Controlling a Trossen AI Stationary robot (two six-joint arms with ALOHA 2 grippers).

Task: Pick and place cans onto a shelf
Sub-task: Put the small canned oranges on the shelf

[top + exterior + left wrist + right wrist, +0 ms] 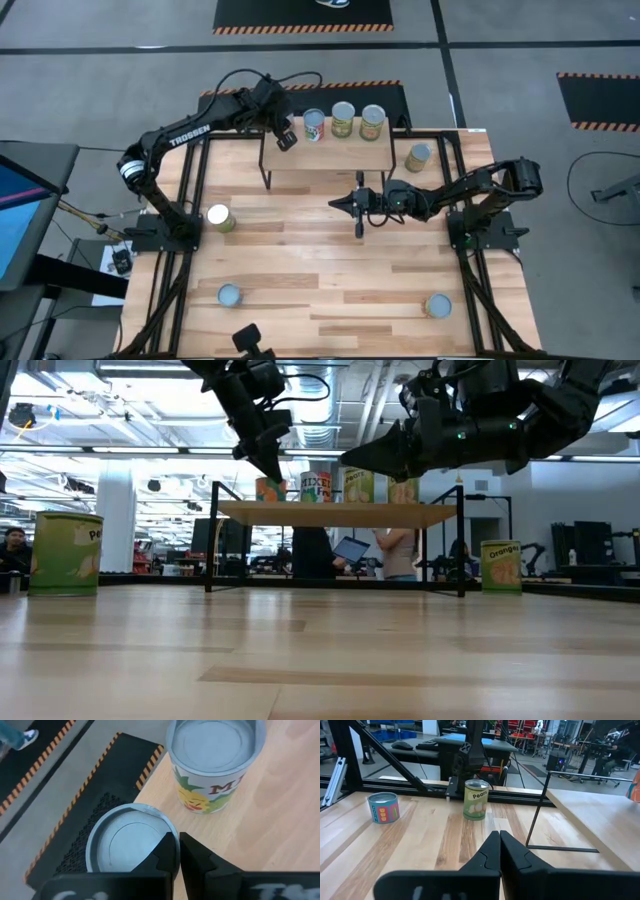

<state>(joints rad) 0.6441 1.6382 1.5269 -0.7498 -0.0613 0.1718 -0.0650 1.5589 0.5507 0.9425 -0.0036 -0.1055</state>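
Note:
The shelf (325,155) stands at the table's far middle. Three cans stand along its far edge: a mixed-fruit can (314,124), a second (343,120) and a third (372,122). One more can (125,845) stands at the shelf's far left corner, also in the low view (268,489). My left gripper (178,836) is shut and points down just over this can's lid (286,140). My right gripper (334,203) is shut and empty, hovering level above the table's middle, in front of the shelf (499,834). My left gripper's shut fingertips (167,845) stand over the rim of the corner can's lid (150,820), coming from above. I cannot tell whether they touch it. The can stands upright on the shelf.
Loose cans stand on the table: a Pears can (220,217) at the left, an Oranges can (418,156) right of the shelf, and two small ones near the front (229,294) (437,305). People stand in the room beyond the table (395,555).

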